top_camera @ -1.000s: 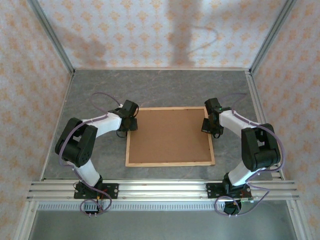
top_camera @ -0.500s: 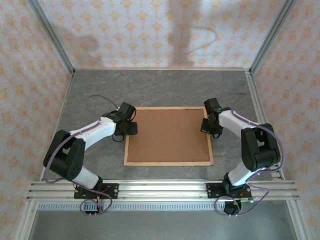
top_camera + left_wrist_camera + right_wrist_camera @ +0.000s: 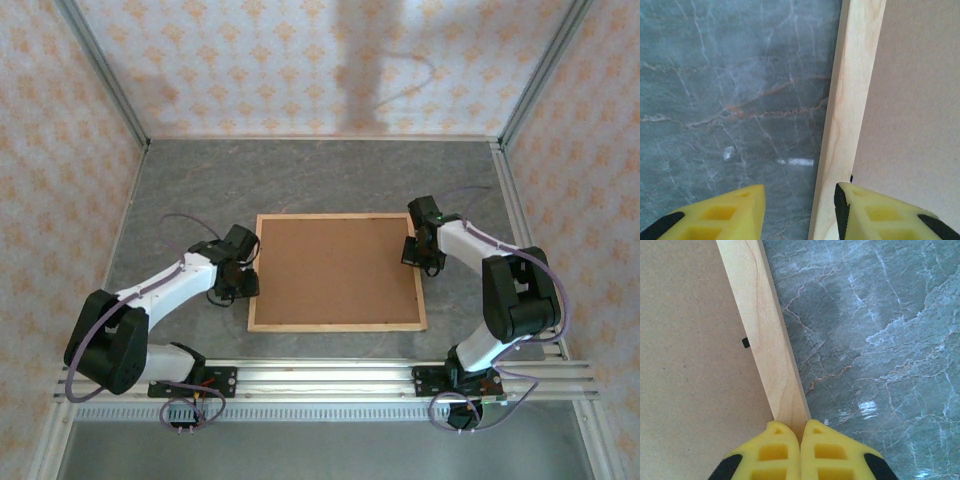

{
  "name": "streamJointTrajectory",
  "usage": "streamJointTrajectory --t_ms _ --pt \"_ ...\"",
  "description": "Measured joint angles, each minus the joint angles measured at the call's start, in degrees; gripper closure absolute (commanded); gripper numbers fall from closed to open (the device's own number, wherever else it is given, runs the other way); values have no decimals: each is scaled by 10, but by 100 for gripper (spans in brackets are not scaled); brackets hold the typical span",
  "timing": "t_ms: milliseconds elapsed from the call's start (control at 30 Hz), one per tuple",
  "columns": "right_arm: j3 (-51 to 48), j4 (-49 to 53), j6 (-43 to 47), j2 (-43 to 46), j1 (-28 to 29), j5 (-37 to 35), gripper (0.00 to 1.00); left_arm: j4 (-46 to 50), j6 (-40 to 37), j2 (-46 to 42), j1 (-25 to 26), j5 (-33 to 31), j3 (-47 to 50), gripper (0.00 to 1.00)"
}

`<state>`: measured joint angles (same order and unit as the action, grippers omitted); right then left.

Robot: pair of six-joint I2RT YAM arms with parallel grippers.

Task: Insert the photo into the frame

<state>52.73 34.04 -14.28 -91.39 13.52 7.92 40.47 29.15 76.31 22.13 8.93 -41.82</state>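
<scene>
The frame [image 3: 338, 326] lies back-up on the table [image 3: 180, 180], with a brown board [image 3: 335, 265] filling it. The left gripper's [image 3: 799, 200] 2 fingers stand apart astride the frame's left strip, gripping nothing, likely ready to nudge it. The right gripper [image 3: 800, 432] is clenched and empty, its tip at the right strip, seemingly bracing it.
</scene>
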Motion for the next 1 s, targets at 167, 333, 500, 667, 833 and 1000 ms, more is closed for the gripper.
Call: streamJointTrajectory --t_ms 167,333,500,667,833,1000 --pt "1 2 0 -1 0 0 98 1 -1 11 1 8 0 60" --pt "2 2 0 -1 0 0 98 -3 -3 32 1 8 -1 61" --pt "2 2 0 -1 0 0 98 -12 -5 38 3 12 -1 62" --pt "2 2 0 -1 0 1 99 -21 -5 45 5 17 -1 60" --pt "2 2 0 -2 0 2 99 -24 -7 60 17 11 -7 57" --pt "2 2 0 -2 0 2 99 -19 -12 79 29 -4 -18 54"
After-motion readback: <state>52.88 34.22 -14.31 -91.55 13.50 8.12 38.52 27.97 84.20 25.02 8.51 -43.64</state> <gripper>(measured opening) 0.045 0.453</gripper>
